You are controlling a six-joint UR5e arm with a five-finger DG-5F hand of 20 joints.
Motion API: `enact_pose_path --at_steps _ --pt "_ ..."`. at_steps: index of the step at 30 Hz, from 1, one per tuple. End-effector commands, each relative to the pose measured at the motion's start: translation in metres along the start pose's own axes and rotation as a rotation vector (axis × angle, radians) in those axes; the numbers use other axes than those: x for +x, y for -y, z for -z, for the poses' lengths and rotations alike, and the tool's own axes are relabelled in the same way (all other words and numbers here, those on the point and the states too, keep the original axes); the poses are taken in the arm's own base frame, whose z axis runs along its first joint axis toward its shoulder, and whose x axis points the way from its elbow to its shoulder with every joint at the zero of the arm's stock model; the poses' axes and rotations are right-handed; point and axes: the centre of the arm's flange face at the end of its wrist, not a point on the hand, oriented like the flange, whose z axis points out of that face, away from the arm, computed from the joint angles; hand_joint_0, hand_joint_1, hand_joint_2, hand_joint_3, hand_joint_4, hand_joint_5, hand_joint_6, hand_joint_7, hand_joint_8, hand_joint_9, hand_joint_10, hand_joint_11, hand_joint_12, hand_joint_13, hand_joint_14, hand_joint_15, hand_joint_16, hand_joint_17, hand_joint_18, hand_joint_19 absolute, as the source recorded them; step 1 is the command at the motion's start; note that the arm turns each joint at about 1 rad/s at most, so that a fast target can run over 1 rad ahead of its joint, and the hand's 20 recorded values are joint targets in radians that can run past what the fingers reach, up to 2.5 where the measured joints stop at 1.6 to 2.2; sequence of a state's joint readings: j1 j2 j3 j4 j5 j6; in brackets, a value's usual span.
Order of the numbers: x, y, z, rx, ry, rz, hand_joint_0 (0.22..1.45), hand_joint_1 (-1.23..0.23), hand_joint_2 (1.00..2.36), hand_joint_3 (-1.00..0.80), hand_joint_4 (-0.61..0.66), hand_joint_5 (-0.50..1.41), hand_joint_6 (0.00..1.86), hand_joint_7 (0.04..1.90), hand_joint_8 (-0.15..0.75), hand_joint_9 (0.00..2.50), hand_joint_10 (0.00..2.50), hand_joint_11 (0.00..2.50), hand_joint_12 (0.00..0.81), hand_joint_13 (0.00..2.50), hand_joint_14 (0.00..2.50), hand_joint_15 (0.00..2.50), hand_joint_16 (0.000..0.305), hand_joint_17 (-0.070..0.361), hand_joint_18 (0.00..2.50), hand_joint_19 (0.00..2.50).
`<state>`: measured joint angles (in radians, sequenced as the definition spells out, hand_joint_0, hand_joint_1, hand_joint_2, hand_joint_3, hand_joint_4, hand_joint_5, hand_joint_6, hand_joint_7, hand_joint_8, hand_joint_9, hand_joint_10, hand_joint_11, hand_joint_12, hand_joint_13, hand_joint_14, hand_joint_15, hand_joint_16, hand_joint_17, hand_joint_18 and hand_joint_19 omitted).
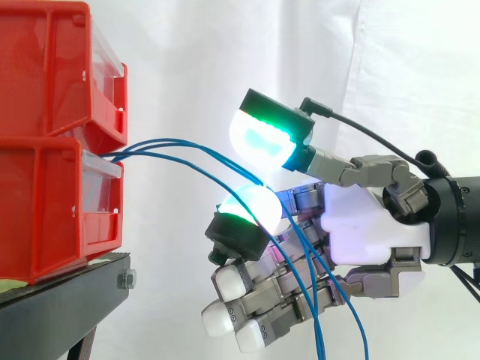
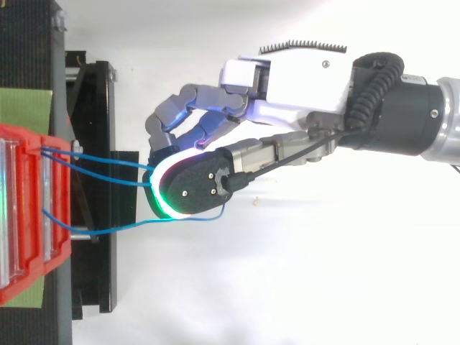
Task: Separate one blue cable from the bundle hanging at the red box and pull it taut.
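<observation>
Several thin blue cables (image 1: 187,144) come out between two stacked red bins (image 1: 45,202) and arc right to my hand (image 1: 367,225). One cable runs into the gap between two green-glowing pads (image 1: 262,139) and lies on top of the lower pad (image 1: 251,208). The pads stand a little apart, so nothing is pinched. The other cables (image 1: 319,300) hang slack across the hand's lower part, whose fingers curl downward. From above, the hand (image 2: 302,79) has its upper pad (image 2: 190,187) over the cables (image 2: 108,159), hiding where they pass; a lower cable (image 2: 129,226) loops beneath it.
The red bins (image 2: 29,215) sit on a black stand (image 1: 67,296) at the left, with a green sheet (image 2: 25,108) beside them. A white curtain (image 1: 420,67) hangs behind.
</observation>
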<state>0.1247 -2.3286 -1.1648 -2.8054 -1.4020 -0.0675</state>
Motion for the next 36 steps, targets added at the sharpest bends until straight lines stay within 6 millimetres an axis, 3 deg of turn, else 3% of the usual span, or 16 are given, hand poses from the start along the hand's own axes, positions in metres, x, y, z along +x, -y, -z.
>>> enact_pose_path --at_steps 1,8,11,16,20,23,27,36 --pt "0.000 0.000 0.000 0.000 0.000 0.000 0.62 -0.48 1.00 -0.46 0.22 -0.19 0.86 1.20 0.344 0.78 0.02 0.59 0.358 0.65 0.01 0.34 0.041 0.093 0.57 0.37" --pt "0.000 0.000 0.000 0.000 0.000 0.001 0.61 -0.68 1.02 -0.23 0.25 -0.22 0.90 1.16 0.357 0.75 0.02 0.63 0.362 0.65 0.01 0.34 0.041 0.092 0.57 0.36" --pt "0.000 0.000 0.000 0.000 0.000 0.003 0.64 -0.76 1.02 -0.25 0.24 -0.22 0.90 1.16 0.355 0.73 0.02 0.65 0.368 0.64 0.01 0.34 0.042 0.095 0.58 0.35" --pt "0.000 -0.001 0.000 -0.002 0.001 0.003 0.74 -0.85 1.00 -0.44 0.27 -0.23 0.91 1.13 0.352 0.72 0.02 0.65 0.379 0.65 0.01 0.32 0.048 0.107 0.67 0.32" --pt "-0.001 -0.005 0.000 -0.006 0.001 0.002 0.75 -0.85 1.00 -0.50 0.27 -0.23 0.92 1.11 0.349 0.73 0.02 0.67 0.380 0.67 0.01 0.32 0.048 0.108 0.70 0.33" --pt "-0.001 -0.009 0.002 -0.002 0.004 0.003 0.64 -0.83 1.00 -0.50 0.27 -0.23 0.92 1.12 0.348 0.73 0.02 0.67 0.379 0.67 0.01 0.33 0.048 0.107 0.69 0.36" --pt "-0.002 -0.014 0.005 0.008 0.006 0.009 0.54 -0.72 1.00 -0.50 0.27 -0.23 0.91 1.09 0.360 0.73 0.02 0.67 0.390 0.67 0.01 0.34 0.049 0.111 0.67 0.37" --pt "-0.002 -0.014 0.005 0.012 0.009 0.011 0.52 -0.47 1.00 -0.50 0.26 -0.23 0.90 1.08 0.365 0.74 0.02 0.65 0.388 0.65 0.01 0.34 0.045 0.101 0.56 0.37"
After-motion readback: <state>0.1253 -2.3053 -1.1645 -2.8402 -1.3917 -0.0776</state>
